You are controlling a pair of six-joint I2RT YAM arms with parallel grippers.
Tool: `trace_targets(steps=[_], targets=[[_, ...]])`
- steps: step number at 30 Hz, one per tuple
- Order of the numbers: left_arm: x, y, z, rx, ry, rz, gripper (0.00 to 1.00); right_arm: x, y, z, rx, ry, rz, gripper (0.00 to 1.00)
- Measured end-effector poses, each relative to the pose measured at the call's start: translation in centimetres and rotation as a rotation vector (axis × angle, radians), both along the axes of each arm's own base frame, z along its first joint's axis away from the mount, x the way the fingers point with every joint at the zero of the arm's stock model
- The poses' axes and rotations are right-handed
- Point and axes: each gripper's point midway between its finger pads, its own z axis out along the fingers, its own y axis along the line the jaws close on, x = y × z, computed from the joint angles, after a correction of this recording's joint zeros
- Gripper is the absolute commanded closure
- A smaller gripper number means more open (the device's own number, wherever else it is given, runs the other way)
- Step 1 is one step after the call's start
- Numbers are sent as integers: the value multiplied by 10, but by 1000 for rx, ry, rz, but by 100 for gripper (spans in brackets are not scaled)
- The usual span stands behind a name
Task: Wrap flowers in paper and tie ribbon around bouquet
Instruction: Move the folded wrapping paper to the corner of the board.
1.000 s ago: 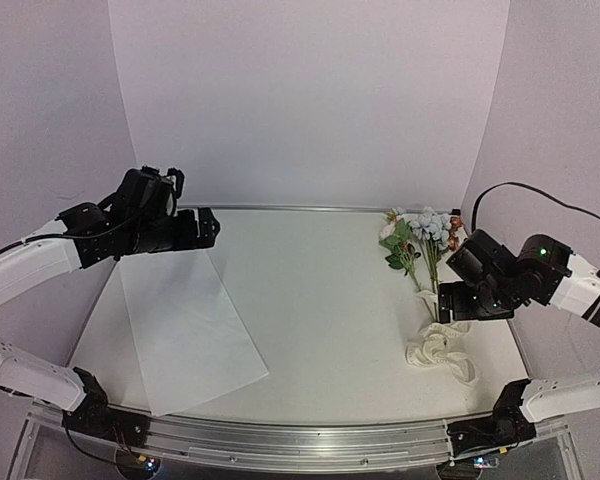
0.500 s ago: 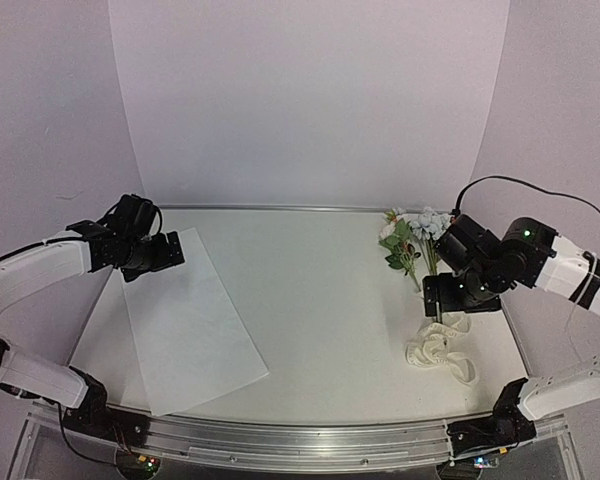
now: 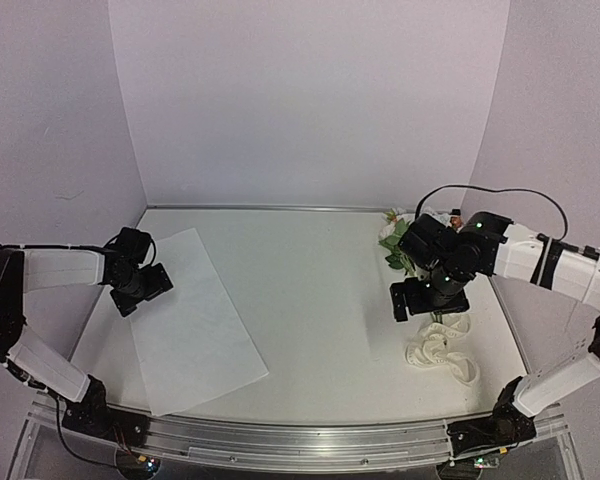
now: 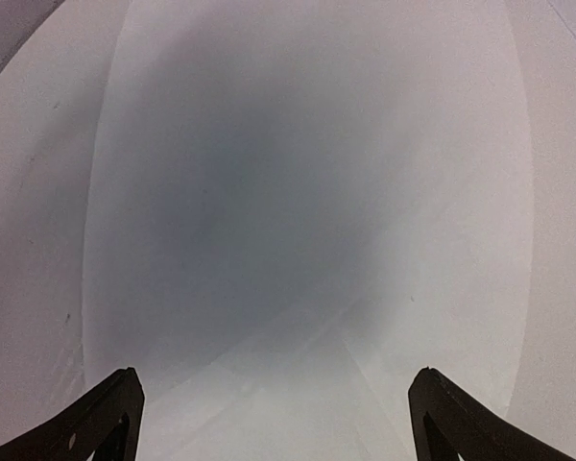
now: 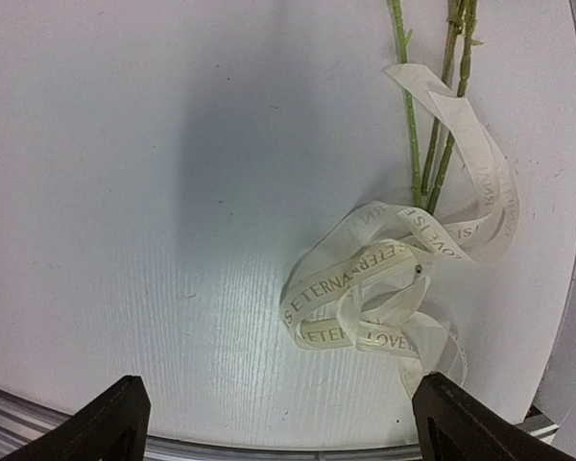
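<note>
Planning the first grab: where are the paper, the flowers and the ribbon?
the paper [image 3: 195, 320]: top external view, middle of the sheet.
the flowers [image 3: 390, 241]: top external view, green leaves at the left edge.
the ribbon [image 5: 331, 288]: right wrist view, lettered loop of the coil.

Left hand [image 3: 145, 288] lowered, perhaps touching the paper [image 3: 195, 325], right hand [image 3: 410, 302] swung inward, now beside the ribbon [image 3: 440, 350]

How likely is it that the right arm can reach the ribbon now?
Probably yes. The right gripper hangs open close to the ribbon, which lies in a loose heap on the table. The flower stems cross its far loops, so a grab there might catch them.
</note>
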Motion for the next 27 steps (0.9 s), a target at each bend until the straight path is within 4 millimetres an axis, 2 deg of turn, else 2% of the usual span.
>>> trace_targets(steps=[3, 13, 21, 27], targets=[[-3, 20, -10, -7, 15, 69, 0, 1, 7, -5, 13, 17, 12, 2], [-7, 56, -36, -53, 37, 209, 0, 2, 23, -17, 43, 65, 37, 2], [13, 58, -35, -67, -24, 206, 0, 8, 32, -15, 62, 66, 50, 2], [35, 50, -33, -70, -58, 149, 0, 13, 40, -18, 60, 77, 57, 2]])
